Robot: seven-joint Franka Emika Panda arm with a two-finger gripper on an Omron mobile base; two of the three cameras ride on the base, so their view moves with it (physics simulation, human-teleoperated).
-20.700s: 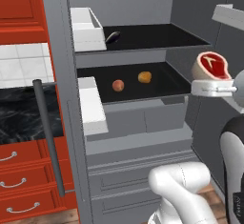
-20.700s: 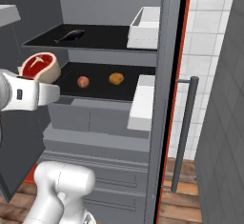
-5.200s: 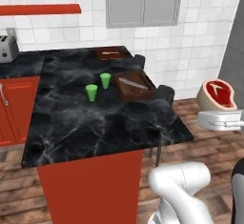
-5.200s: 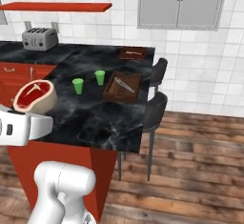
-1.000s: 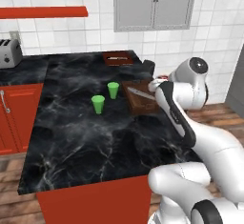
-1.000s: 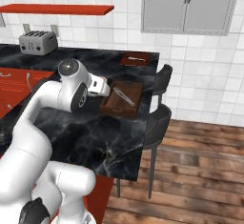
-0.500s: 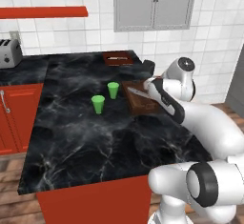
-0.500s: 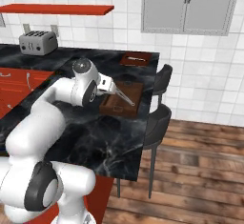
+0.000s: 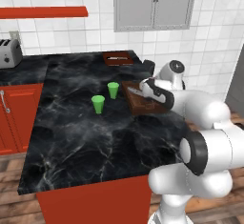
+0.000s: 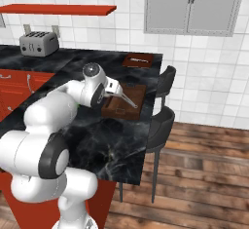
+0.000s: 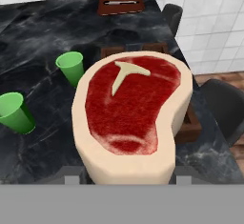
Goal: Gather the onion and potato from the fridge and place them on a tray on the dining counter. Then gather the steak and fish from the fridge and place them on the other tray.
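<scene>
held item: the steak (image 11: 136, 118), red with a pale fat rim and a T-shaped bone mark, sits up close in the hand view, right above the fingertips.
hand: the hand (image 9: 143, 88) is pinching the steak; it hangs over the nearer tray.
nearer tray: a brown wooden tray (image 10: 121, 104) on the worktop, beside the two bar chairs; its floor is mostly in view, with a long thin metal utensil lying on it.
cups: two green cups (image 9: 98, 104) (image 9: 113, 90), standing near each other, just left of the nearer tray.
worktop: black marble-look dining worktop (image 9: 86, 137), white-veined.
far tray: one flat reddish-brown tray (image 9: 117, 57) with a thin dark mark, at the far end; no onion or potato visible on it.
chairs: two dark bar chairs (image 10: 162, 121) (image 10: 167, 78).
toaster: one (image 10: 39, 44), far back.
progress: by my judgement the steak is about to be set down; the fish is still to fetch.
</scene>
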